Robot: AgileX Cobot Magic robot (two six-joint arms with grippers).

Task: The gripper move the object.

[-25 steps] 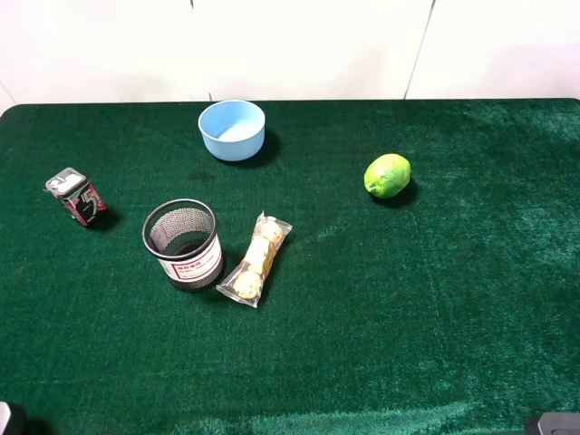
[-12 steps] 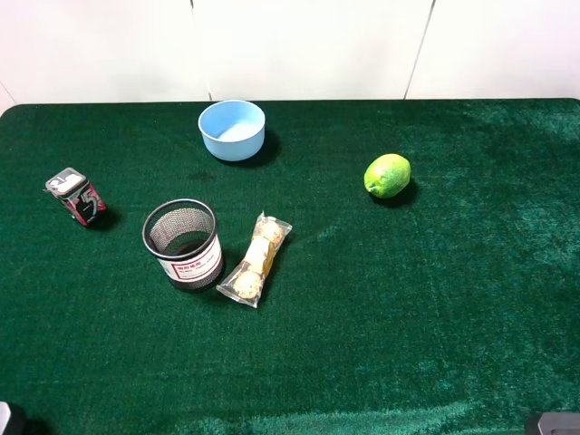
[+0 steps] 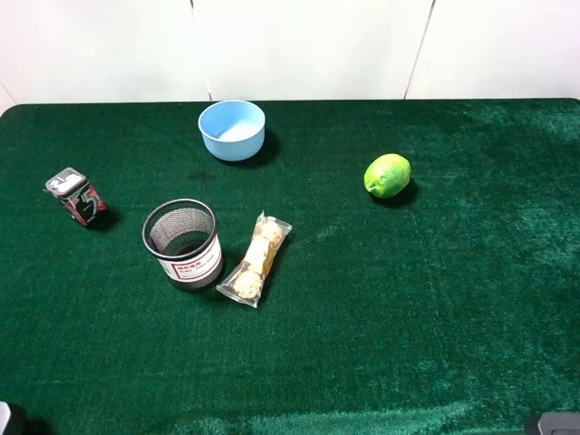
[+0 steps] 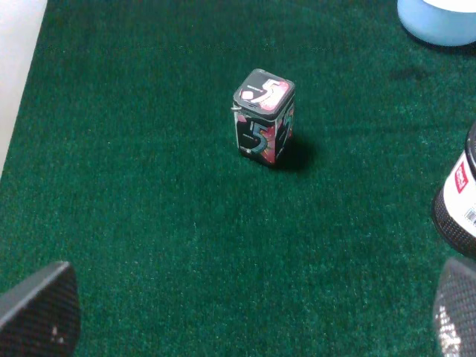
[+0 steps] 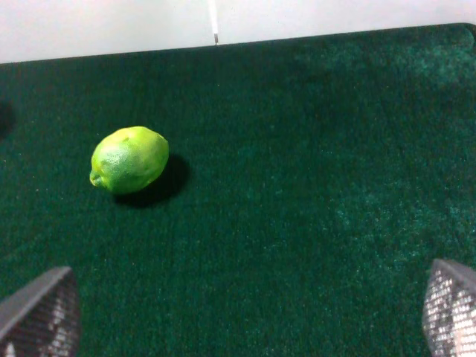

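Note:
The object, a clear packet of three gold-wrapped chocolates (image 3: pixel 256 259), lies flat on the green cloth just right of a black mesh cup (image 3: pixel 182 243). It shows in neither wrist view. My left gripper (image 4: pixel 247 314) is open and empty, raised at the near left corner (image 3: pixel 7 420), far from the packet. My right gripper (image 5: pixel 244 312) is open and empty at the near right corner (image 3: pixel 555 424). Only the fingertips (image 4: pixel 39 309) show in each wrist view.
A small red-black can (image 3: pixel 76 197) stands at the left, also in the left wrist view (image 4: pixel 263 117). A blue bowl (image 3: pixel 232 129) sits at the back. A green lime (image 3: pixel 387 175) lies at the right, also in the right wrist view (image 5: pixel 129 159). A white wall runs behind the table.

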